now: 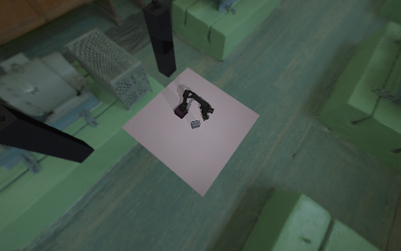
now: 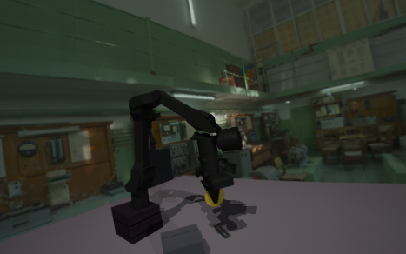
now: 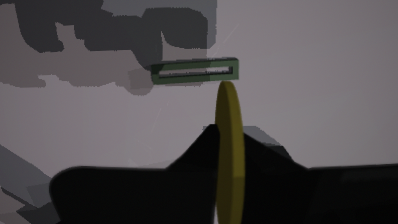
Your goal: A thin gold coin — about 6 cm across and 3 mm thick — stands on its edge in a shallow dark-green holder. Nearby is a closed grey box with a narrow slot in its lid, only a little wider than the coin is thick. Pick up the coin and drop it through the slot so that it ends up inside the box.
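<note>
Coin out of holder and in the grip; slot insertion outstanding

At the fingers: the black parallel-jaw gripper (image 1: 204, 117) (image 2: 215, 199) (image 3: 219, 132) is clenched on the thin gold coin (image 2: 221, 198) (image 3: 231, 145), which is upright, edge-on to the wrist view, its leading part jutting past the fingertips. Coin off the surface.

Just beyond the fingertips: shallow dark-green rectangular holder (image 2: 225, 235) (image 3: 195, 79), vacant, its length running across the coin's plane in the wrist view.

Farther from the fingers, on the same pale pinkish table top (image 1: 201, 163) (image 2: 325, 209) (image 3: 325, 75): closed grey box with slotted lid (image 1: 195, 125) (image 2: 182, 241). Dark maroon block base (image 1: 180, 112) (image 2: 123, 226) farther off, on the arm's side.

Status: pick done; carry, alignment, release left. Judgement: the holder is low and a raised carry should pass it; the narrow slot is the real obstacle, as slight yaw or tilt could catch the coin on the lid
</note>
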Controlling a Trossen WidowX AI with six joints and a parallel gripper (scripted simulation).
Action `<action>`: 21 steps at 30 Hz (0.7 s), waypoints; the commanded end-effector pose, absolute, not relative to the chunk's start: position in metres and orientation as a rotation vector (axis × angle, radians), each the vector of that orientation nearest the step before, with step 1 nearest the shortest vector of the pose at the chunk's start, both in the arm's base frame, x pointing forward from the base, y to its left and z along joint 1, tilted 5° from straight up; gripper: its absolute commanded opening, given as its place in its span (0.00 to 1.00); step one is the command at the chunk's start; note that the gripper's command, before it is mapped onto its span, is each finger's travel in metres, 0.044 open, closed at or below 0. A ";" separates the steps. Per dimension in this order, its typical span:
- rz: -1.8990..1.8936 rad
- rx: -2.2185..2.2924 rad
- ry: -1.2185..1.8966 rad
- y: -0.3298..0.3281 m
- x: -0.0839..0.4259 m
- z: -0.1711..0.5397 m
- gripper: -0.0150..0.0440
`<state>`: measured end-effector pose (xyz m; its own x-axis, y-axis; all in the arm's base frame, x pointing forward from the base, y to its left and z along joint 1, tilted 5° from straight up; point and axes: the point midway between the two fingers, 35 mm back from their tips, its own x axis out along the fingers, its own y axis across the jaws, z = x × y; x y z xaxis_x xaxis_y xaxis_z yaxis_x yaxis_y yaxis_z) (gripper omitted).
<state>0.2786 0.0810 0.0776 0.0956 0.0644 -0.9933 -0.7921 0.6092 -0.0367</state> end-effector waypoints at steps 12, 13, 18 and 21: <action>0.719 -0.694 1.340 0.042 0.278 0.074 0.25; 0.719 -0.694 1.341 0.040 0.278 0.074 0.25; 0.718 -0.695 1.342 0.026 0.276 0.073 0.25; 0.718 -0.696 1.342 0.018 0.275 0.072 0.25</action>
